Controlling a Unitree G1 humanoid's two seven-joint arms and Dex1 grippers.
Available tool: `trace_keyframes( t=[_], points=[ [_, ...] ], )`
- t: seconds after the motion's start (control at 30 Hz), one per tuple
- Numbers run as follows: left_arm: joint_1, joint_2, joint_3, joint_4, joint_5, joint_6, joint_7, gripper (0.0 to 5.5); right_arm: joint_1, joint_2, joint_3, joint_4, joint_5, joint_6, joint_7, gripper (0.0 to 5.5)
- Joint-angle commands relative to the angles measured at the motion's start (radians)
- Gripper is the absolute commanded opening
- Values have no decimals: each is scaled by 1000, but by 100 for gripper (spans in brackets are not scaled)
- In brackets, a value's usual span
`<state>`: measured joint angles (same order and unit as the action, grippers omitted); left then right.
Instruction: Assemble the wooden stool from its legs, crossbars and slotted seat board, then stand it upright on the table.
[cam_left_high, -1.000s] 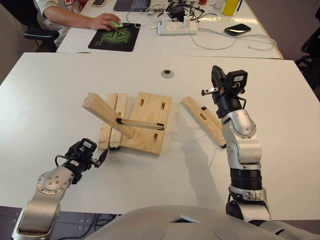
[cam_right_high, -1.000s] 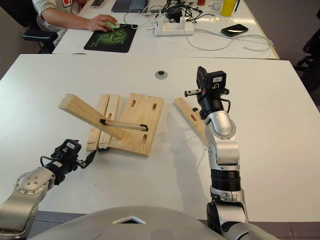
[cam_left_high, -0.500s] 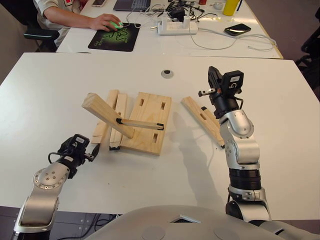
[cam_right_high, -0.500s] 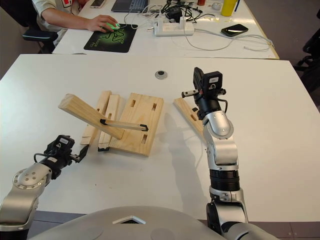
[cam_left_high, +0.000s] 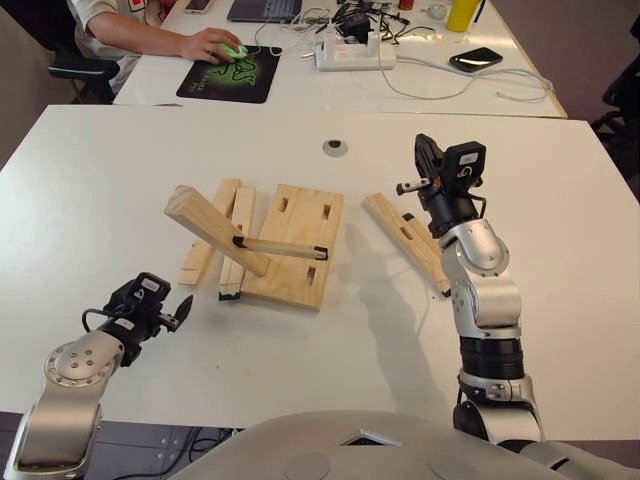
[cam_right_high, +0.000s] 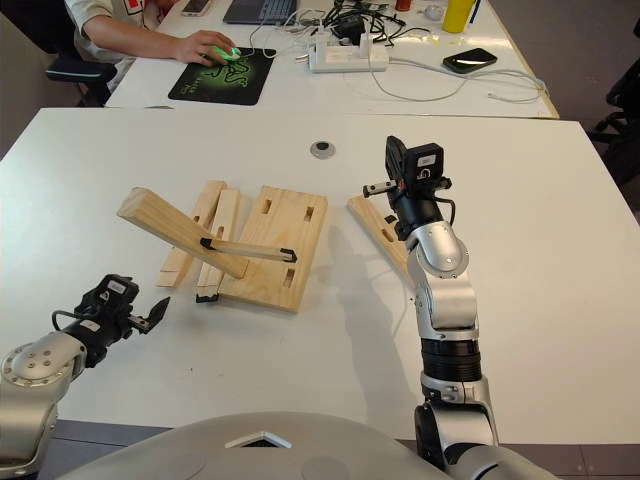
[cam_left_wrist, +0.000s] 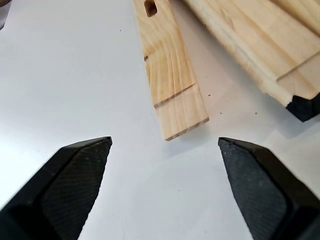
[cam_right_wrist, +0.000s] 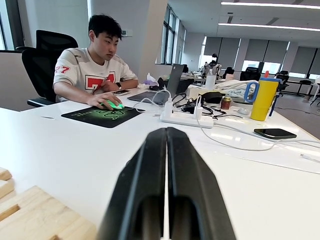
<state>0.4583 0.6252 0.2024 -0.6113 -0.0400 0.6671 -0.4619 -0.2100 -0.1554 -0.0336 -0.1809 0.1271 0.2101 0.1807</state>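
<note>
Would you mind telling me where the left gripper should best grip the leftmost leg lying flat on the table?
Probably near its free end closest to the robot, approached from that side, fingers across the narrow width. That end of the leftmost leg lies bare, facing the open left gripper; farther up, the raised leg crosses over it.

my left gripper (cam_left_wrist: 165, 142) has black, cross-hatched pads (cam_left_wrist: 75, 180); the leg (cam_left_wrist: 167, 75) at one o'clock is pale grained wood.
</note>
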Motion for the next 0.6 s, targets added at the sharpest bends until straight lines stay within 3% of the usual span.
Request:
trace_keyframes(
  t=[0.03,0.6],
  points=[
    [-58,-28,-8,11,-19,29,13,397,-9,-8,5,12,-4,-9,12,0],
    [-312,-145,-194,311,37,-36,106,397,-17,-4,30,13,-5,-6,24,0]
  ],
)
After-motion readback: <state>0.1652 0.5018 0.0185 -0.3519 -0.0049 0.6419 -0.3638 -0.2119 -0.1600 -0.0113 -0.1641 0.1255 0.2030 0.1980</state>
